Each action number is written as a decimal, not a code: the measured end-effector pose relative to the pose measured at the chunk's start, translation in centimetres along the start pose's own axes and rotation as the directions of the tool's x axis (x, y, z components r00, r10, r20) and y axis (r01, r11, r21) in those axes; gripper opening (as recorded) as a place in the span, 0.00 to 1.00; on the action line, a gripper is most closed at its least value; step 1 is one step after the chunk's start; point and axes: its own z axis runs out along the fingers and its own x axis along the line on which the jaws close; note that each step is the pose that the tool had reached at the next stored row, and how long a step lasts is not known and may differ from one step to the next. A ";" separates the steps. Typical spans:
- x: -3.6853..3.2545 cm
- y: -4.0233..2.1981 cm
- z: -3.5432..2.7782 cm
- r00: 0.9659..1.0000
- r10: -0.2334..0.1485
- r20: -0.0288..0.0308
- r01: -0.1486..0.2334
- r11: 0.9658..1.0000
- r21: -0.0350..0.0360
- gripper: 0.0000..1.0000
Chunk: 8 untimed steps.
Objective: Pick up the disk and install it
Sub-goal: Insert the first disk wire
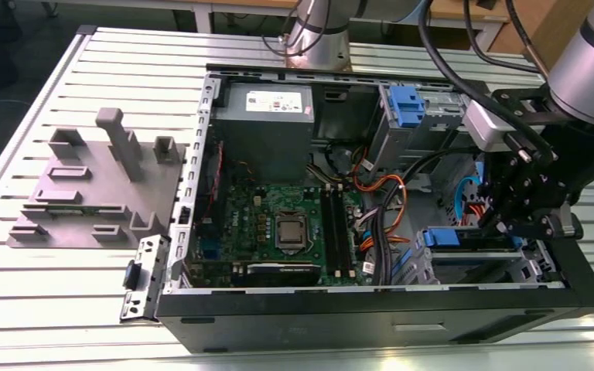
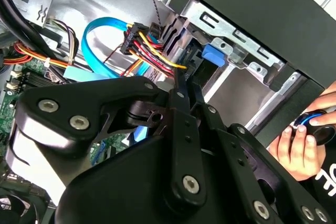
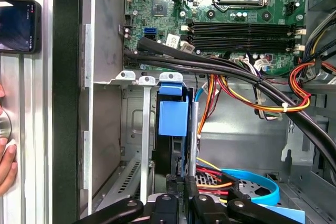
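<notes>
— Where is the disk (image 3: 172, 116) to be found?

— It is seen standing on edge in the bay (image 3: 134, 129), at a corner of the case (image 1: 380, 317), with its blue handle turned toward the cables (image 3: 252, 85).

— And the gripper (image 3: 179, 179)?

— Its fingers are drawn together on the disk's near edge (a thin pinch, as shown in the first wrist view).

— How much can be counted as done?

— The pickup is judged finished, and the disk has been entered into its slot. Whether it is fully seated cannot be told (the far end is hidden). The disk has not yet been let go.
</notes>
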 end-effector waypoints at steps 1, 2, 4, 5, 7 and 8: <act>0.00 0.00 0.02 1.000 0.000 0.000 0.000 1.000 0.000 0.17; 0.00 0.00 0.03 1.000 0.000 0.000 0.000 1.000 0.000 0.17; 0.00 0.00 0.05 1.000 0.000 0.000 0.000 1.000 0.000 0.17; 0.00 0.00 0.05 1.000 0.000 0.000 0.000 1.000 0.000 0.17; 0.00 -0.01 0.05 1.000 0.000 0.000 0.000 1.000 0.000 0.17; 0.00 -0.02 0.06 1.000 0.000 0.000 0.000 1.000 0.000 0.17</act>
